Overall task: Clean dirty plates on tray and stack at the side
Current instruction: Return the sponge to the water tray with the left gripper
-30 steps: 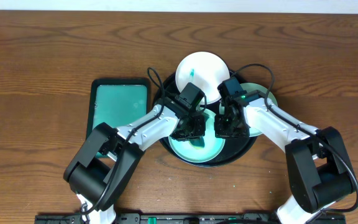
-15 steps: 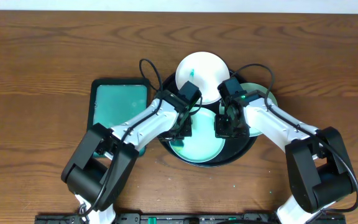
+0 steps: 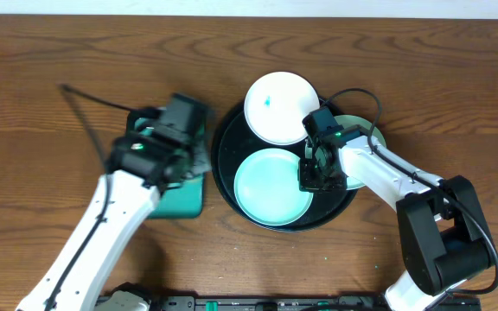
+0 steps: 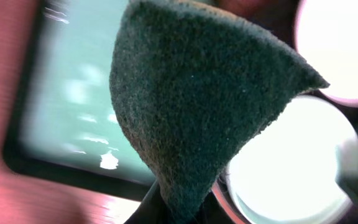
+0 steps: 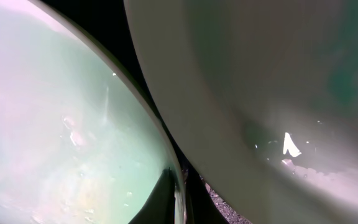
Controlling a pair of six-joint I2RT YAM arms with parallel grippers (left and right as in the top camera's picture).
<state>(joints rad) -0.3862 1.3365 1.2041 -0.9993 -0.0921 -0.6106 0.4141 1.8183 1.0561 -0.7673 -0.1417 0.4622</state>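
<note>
Hovering over the glossy rectangular teal tray [image 3: 178, 200], the left gripper [image 4: 180, 202] pinches a coarse, dark green scouring pad [image 4: 197, 106] that fans outward from its fingers. Beside it, the round, shiny black tray [image 3: 224, 160] holds a smooth pale teal plate [image 3: 271, 186] lying flat, face up; the right gripper [image 3: 314, 177] is clamped on its right rim. A white plate [image 3: 279, 108] with a teal smear overlaps the tray's far rim.

Soft, even light filled the overhead view, though motion blur smeared the left arm [image 3: 106, 212]. At the left wrist only the green pad [image 4: 191, 106] was sharp, the plates [image 4: 337, 46] blown out white; the right wrist view was hazy
</note>
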